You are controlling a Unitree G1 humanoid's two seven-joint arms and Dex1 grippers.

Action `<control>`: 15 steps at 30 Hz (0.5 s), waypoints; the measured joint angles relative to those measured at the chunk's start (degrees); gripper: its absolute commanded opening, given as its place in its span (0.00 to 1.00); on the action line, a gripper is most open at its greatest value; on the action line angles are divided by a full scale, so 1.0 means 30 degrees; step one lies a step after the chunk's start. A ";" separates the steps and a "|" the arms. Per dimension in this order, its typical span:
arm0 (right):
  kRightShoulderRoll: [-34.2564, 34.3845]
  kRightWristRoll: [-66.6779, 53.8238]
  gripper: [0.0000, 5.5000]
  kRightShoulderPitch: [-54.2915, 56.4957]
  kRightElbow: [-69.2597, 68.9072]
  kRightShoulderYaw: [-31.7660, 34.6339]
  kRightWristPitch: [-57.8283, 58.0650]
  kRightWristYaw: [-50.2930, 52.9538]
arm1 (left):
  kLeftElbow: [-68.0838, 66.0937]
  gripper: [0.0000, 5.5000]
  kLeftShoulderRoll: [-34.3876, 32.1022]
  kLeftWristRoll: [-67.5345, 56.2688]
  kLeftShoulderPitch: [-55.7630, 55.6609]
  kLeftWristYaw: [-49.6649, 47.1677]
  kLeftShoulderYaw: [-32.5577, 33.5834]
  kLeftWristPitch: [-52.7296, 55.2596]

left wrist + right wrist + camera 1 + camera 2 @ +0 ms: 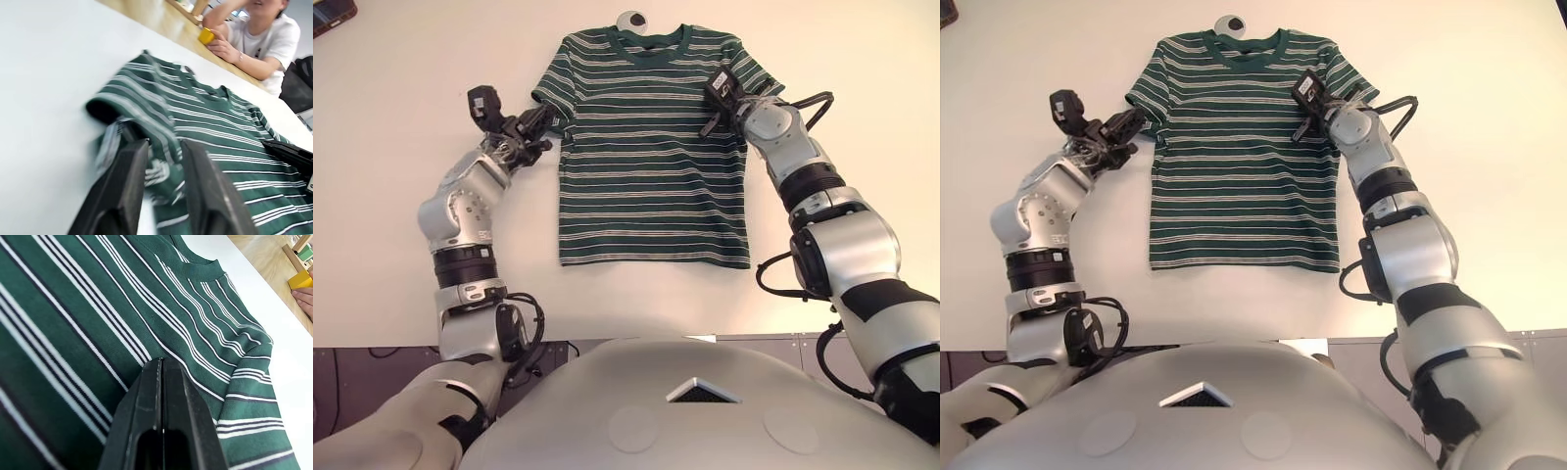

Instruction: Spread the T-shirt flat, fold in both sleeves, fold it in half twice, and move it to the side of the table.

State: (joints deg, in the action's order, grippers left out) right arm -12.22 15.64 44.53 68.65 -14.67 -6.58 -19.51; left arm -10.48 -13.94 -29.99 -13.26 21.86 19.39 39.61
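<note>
1. Pinching the left sleeve (553, 93) between left gripper (546, 122) fingers (122, 186), ready to fold inward.
2. Resting right gripper (159, 363), fingers closed and empty, on the shirt (651, 166) shoulder, likely anchoring.
3. Lying spread flat mid-table (411, 59).

Green white-striped T-shirt (651, 166), white table (401, 78)

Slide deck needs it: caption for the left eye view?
Green striped T-shirt lies flat on the white table, left gripper at one sleeve, right gripper by the other.
</note>
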 measured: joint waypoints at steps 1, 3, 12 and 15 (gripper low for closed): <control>-0.0011 0.0001 0.00 -0.0015 -0.0014 0.0000 0.0000 0.0000 | -0.0031 0.26 -0.0041 -0.0167 0.0184 -0.0169 0.0454 0.0127; -0.0012 0.0003 0.00 -0.0029 -0.0035 -0.0005 -0.0001 -0.0001 | -0.0273 0.26 -0.0057 -0.0559 0.0197 -0.0411 0.1000 0.0201; -0.0016 0.0049 0.00 0.0075 -0.0020 -0.0028 0.0001 -0.0003 | -0.4458 0.26 0.0279 -0.1656 -0.1500 -0.0276 0.1904 -0.0007; -0.0015 0.0069 0.00 0.0089 -0.0013 -0.0033 0.0001 -0.0003 | -0.5219 0.26 0.0347 -0.1702 -0.2008 -0.0084 0.1891 -0.0134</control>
State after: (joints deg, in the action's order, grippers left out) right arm -12.27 15.85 44.80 68.61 -14.77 -6.57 -19.52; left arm -26.14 -12.90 -35.09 -19.28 21.61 25.06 39.21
